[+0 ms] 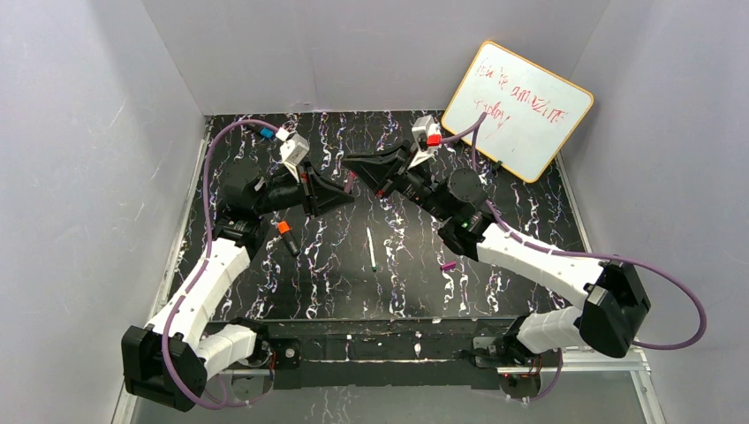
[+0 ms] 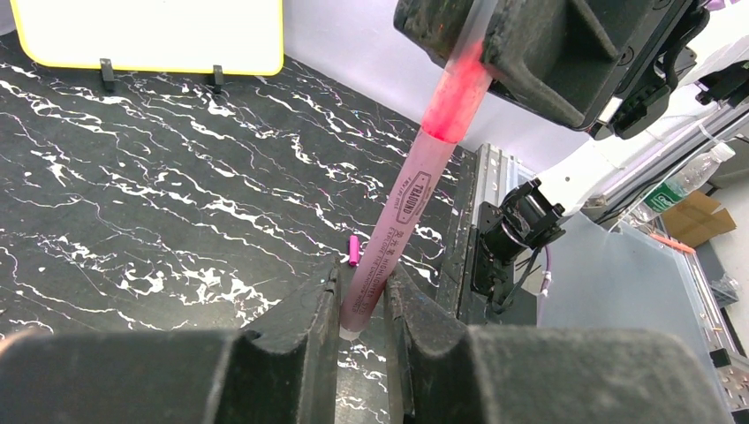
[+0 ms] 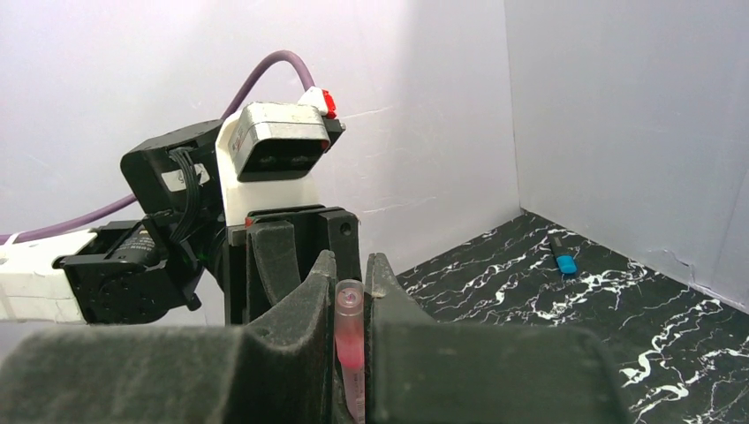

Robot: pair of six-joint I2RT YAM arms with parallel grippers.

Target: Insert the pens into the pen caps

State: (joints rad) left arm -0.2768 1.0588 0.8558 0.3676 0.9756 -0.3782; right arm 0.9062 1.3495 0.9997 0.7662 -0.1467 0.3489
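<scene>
The pink pen [image 2: 397, 225] hangs in the air between my two arms, above the surface [image 2: 132, 203], with its tip pushed into the pale pink cap [image 2: 455, 106]. Red shows through the cap wall, so I judge this insertion seated or nearly so. My left gripper [image 2: 362, 284] is closed narrow on the barrel's tail end, and my right gripper [image 3: 351, 265] is clamped tight on the cap. Next I'd want a short, straight push along the pen's axis, then a release. The magenta cap [image 2: 353, 250] lies on the surface with no pen in it, and the white pen [image 1: 371, 249] lies apart from it. I see no tray or box on the surface.
</scene>
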